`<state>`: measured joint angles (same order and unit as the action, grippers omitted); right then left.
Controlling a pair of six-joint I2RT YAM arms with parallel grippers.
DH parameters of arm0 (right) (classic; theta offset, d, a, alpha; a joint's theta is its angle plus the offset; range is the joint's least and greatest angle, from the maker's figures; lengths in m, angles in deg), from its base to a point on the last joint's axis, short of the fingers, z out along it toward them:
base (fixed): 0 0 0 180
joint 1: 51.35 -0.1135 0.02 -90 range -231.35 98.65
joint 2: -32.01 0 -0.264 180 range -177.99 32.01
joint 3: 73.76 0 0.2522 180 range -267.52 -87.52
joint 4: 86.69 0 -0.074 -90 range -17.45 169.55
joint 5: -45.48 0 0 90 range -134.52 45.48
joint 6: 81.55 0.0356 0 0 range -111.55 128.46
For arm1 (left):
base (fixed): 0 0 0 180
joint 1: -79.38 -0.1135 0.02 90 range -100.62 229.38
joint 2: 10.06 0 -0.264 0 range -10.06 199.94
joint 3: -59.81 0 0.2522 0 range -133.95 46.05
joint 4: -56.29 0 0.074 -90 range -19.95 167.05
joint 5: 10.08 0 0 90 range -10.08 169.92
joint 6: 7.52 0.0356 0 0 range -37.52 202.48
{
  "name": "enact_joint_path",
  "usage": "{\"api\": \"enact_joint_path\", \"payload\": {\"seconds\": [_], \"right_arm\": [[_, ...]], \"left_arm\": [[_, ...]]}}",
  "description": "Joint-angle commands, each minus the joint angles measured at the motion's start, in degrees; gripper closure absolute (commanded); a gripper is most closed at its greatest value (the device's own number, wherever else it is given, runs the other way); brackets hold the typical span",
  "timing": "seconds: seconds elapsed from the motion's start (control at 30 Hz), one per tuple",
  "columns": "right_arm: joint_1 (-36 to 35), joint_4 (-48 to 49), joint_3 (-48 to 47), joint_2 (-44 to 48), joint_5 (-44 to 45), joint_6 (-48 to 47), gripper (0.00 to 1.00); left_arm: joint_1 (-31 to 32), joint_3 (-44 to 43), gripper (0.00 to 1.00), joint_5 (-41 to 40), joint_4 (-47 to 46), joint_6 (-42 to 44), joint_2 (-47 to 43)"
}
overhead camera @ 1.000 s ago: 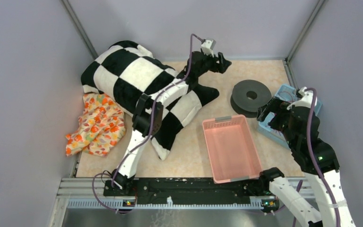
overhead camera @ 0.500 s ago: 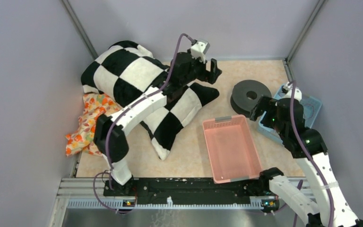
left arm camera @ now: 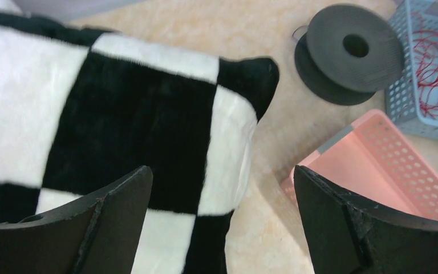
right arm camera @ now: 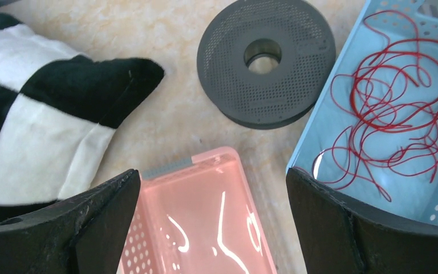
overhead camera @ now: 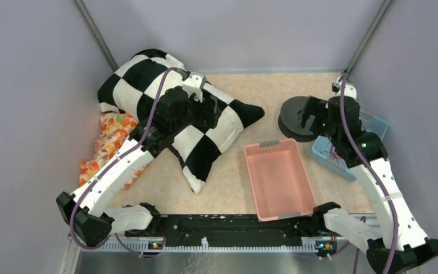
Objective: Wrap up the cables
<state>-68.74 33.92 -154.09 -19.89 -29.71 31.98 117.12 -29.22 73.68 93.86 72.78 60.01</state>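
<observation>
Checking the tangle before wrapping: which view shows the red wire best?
The right wrist view: the red wire lies close and clear, tangled in the blue basket. The left wrist view catches it small at the edge; the top view shows only faint strands.

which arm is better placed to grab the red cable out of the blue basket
Right. The right end effector hovers open beside the blue basket, with the red cable right in its wrist view. The left end effector is also open but sits over the checkered pillow, across the table.
</observation>
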Motion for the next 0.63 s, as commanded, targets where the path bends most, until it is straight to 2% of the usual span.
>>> {"api": "enact_joint_path", "payload": {"seconds": [0.0, 0.13, 0.4, 0.47, 0.53, 0.6], "right_arm": [[0.42, -3.6, -6.13, -4.75, 7.68, 0.79, 0.01], [0.38, -6.97, -7.74, -6.13, 11.84, 1.53, 0.01], [0.42, -9.55, -8.35, -6.82, 17.9, 2.67, 0.01], [0.43, -10.02, -8.68, -7.49, 17.61, 3.0, 0.01], [0.42, -10.07, -8.65, -8.06, 16.54, 3.05, 0.01], [0.42, -9.87, -8.76, -8.4, 16.14, 3.32, 0.01]], "left_arm": [[-1.2, 5.43, 0.01, -1.81, 3.82, -5.23, -4.06], [-1.95, 6.3, 0.01, -1.58, 4.96, -6.06, -6.39], [-4.81, -1.01, 0.01, 0.72, 9.12, -6.74, -1.8], [-5.71, -2.28, 0.01, 4.5, 8.8, -6.12, -0.96], [-6.86, -3.66, 0.01, 11.69, 8.78, -4.82, -0.01], [-7.11, -4.99, 0.01, 13.6, 8.79, -4.8, 0.76]]}}
